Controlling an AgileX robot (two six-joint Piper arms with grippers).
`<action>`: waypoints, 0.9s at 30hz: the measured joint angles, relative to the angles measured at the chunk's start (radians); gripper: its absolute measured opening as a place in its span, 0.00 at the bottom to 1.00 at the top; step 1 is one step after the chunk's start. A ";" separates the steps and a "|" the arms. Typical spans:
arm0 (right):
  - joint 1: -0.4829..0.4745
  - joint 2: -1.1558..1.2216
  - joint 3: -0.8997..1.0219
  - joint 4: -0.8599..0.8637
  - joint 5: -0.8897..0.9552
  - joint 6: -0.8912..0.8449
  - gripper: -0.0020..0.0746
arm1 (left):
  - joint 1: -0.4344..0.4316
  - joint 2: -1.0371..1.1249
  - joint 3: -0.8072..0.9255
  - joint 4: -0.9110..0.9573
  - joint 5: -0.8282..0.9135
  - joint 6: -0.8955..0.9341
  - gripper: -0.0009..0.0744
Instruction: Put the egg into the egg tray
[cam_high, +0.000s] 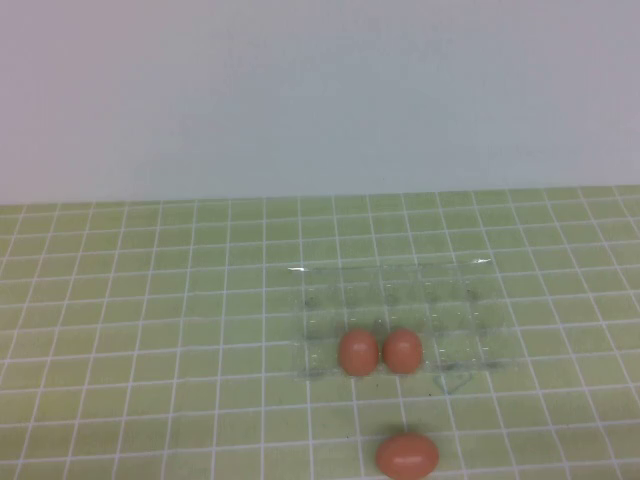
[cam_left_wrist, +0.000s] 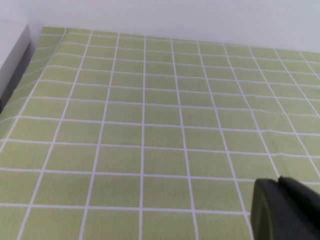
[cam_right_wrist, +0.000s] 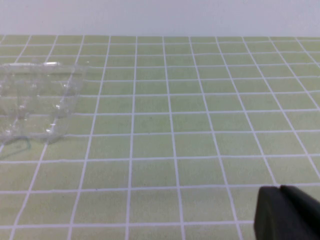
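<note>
An orange-brown egg (cam_high: 407, 455) lies on the green checked cloth at the near edge of the high view, just in front of the clear plastic egg tray (cam_high: 460, 300). Two like eggs (cam_high: 358, 352) (cam_high: 402, 351) sit side by side in the tray's near row. The tray's end also shows in the right wrist view (cam_right_wrist: 35, 100). My left gripper (cam_left_wrist: 278, 184) is shut and empty over bare cloth. My right gripper (cam_right_wrist: 279, 190) is shut and empty, some way from the tray. Neither arm shows in the high view.
The green cloth with white grid lines (cam_high: 150, 330) covers the table up to a pale back wall (cam_high: 320, 90). A dark edge and a white panel (cam_left_wrist: 14, 55) border the cloth in the left wrist view.
</note>
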 joint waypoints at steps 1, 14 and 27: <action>0.000 0.000 0.000 0.000 0.000 0.000 0.02 | 0.000 0.000 0.000 0.000 0.000 0.000 0.00; 0.000 0.000 0.002 0.000 -0.024 -0.002 0.02 | 0.000 0.000 0.000 0.000 0.000 0.000 0.00; 0.000 0.000 0.006 0.007 -0.100 0.002 0.02 | 0.000 0.000 0.000 0.000 0.000 0.000 0.00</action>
